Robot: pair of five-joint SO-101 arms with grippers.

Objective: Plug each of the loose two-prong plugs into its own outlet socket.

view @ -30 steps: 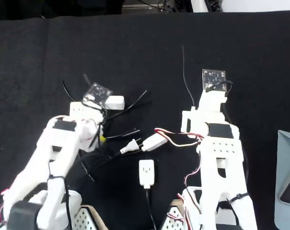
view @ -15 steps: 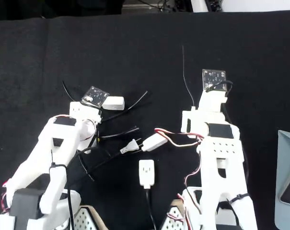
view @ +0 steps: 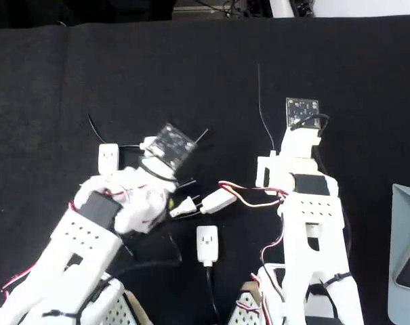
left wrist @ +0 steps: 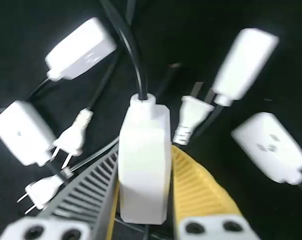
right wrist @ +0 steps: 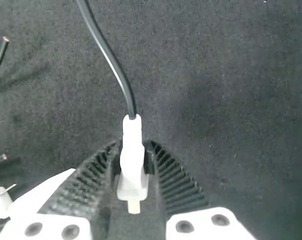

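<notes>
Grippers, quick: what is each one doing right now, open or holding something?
Left gripper: shut on a white outlet socket with a black cord.
Right gripper: shut on a white plug.

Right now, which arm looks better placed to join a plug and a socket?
Probably left: the left gripper holds a socket block close over several loose plugs. The right gripper holds a plug over bare cloth, apart from them.
</notes>
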